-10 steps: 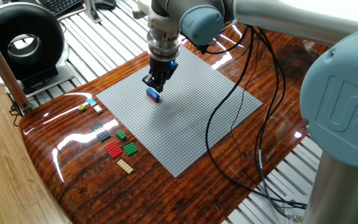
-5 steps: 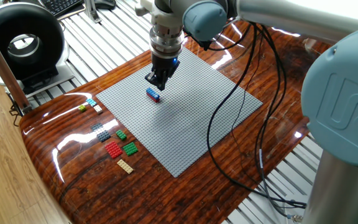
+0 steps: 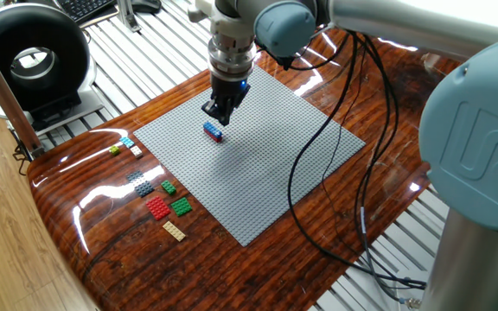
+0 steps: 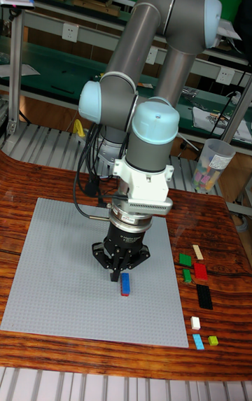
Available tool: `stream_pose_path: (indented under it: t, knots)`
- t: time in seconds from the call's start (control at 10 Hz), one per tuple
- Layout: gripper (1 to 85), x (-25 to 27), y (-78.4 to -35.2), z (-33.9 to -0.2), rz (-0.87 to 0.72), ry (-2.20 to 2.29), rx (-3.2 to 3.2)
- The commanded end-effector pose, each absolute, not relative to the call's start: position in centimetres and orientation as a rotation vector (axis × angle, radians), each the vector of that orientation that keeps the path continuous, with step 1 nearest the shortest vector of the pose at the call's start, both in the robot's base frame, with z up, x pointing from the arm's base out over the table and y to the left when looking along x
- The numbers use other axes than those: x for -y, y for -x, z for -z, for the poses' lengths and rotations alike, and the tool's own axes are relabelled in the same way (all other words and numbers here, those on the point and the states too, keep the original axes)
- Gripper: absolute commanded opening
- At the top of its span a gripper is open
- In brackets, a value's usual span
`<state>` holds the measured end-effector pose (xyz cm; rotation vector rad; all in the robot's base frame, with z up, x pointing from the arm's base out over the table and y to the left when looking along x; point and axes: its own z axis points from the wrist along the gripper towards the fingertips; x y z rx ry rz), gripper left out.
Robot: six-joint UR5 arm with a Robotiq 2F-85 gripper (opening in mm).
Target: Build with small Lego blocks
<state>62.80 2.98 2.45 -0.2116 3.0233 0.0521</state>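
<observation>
No higher than a second ago, the gripper [image 3: 218, 115] now hangs just above the blue-and-red brick stack [image 3: 213, 131], and nothing has shifted in the last half second. Going from the left in the fixed view: the loose small Lego blocks lie on the bare wood beside the grey baseplate [image 3: 258, 173], a cyan plate [image 3: 127, 142], a yellow-green piece [image 3: 115, 150] and a white one [image 3: 136, 152] first, then a dark grey plate [image 3: 140, 182], a small green brick [image 3: 169, 187], a red plate [image 3: 157, 207], a larger green plate [image 3: 181, 206] and a tan plate [image 3: 174, 230] nearest the table's front edge. Further right, on the baseplate, sits the stack, a short bar with its long axis running along the rows of studs. It lies almost straight below the fingertips, slightly to their lower left in this view. The fingers look nearly closed and seem to hold nothing, though I can't be sure from here. I'd say the next pick lies well to the left, among the loose pieces.
</observation>
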Motion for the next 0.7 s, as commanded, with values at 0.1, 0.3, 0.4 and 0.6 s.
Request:
stream_pose_path:
  t: [0.1, 0.3, 0.4, 0.6]
  knots:
    - [1.3, -2.85, -62.89, -2.66, -0.049, 0.236, -3.025]
    - [1.3, -2.70, -63.11, -2.56, -0.030, 0.244, -3.024]
    - [1.3, -2.98, -63.35, -2.45, -0.037, 0.244, -3.024]
    - [1.3, -3.56, -63.68, -2.50, -0.044, 0.241, -3.023]
